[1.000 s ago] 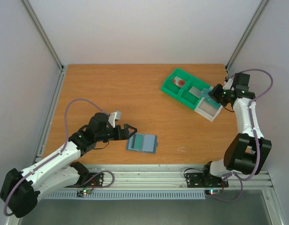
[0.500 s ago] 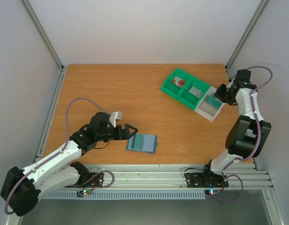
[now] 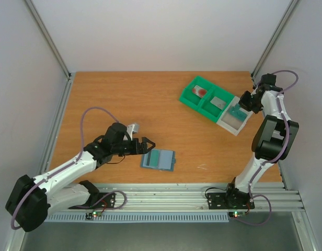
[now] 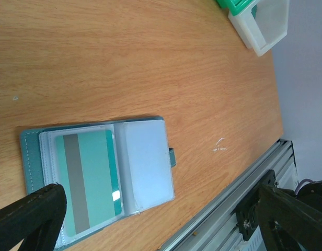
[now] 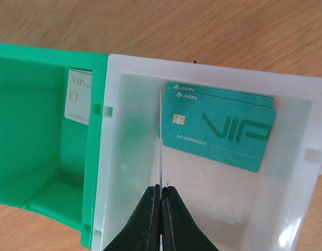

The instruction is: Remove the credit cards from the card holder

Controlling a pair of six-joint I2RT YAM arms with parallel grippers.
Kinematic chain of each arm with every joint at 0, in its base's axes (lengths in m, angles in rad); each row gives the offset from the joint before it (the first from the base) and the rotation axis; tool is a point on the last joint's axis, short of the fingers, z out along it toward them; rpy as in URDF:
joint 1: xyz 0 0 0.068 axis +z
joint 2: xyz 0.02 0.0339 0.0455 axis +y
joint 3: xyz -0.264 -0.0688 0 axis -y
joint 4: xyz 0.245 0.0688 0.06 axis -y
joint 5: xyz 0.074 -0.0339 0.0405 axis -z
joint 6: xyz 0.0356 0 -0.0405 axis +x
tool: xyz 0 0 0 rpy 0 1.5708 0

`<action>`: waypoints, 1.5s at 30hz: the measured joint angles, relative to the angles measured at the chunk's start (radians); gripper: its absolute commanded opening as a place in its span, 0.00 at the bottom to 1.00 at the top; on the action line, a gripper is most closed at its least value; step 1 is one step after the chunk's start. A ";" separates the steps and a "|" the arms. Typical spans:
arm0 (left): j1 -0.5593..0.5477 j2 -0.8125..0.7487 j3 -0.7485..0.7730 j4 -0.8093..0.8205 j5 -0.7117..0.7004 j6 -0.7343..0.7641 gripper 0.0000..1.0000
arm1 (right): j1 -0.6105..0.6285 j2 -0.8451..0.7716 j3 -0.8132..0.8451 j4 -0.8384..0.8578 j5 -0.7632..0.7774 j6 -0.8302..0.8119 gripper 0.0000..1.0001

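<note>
Card holder [image 3: 158,159] lies open on the table [image 3: 124,94], near middle, same spot as a second ago. One teal striped card [image 4: 90,180] is in one sleeve; the other sleeve looks empty. Unchanged: left gripper [image 3: 145,145] still sits just left of the holder, fingers spread wide, grasping nothing. Right arm has moved lower. Right gripper [image 5: 161,194] hangs over the white bin [image 5: 213,61], clenched on a thin edge-on card [image 5: 160,136]. Likely meaning: that card is about to be dropped, and the left side is lining up for the last card. Count: one holder, one green bin [image 3: 186,97] with two compartments, one white bin. Cards: two stacked teal cards [image 5: 223,130] in the white bin, one pale card [image 5: 77,97] in the nearer green compartment, one red card [image 3: 200,92] in the far one, one pinched, one in the holder. Six in all.
</note>
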 measured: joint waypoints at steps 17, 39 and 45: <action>0.003 0.083 0.029 0.051 0.001 0.000 0.99 | 0.000 0.121 0.088 -0.014 -0.042 -0.020 0.02; 0.003 0.148 0.029 0.104 0.005 -0.042 0.99 | 0.000 0.221 0.180 -0.026 -0.003 -0.029 0.15; 0.003 0.160 0.032 0.104 0.008 -0.045 0.99 | 0.000 0.246 0.215 -0.028 0.020 -0.018 0.16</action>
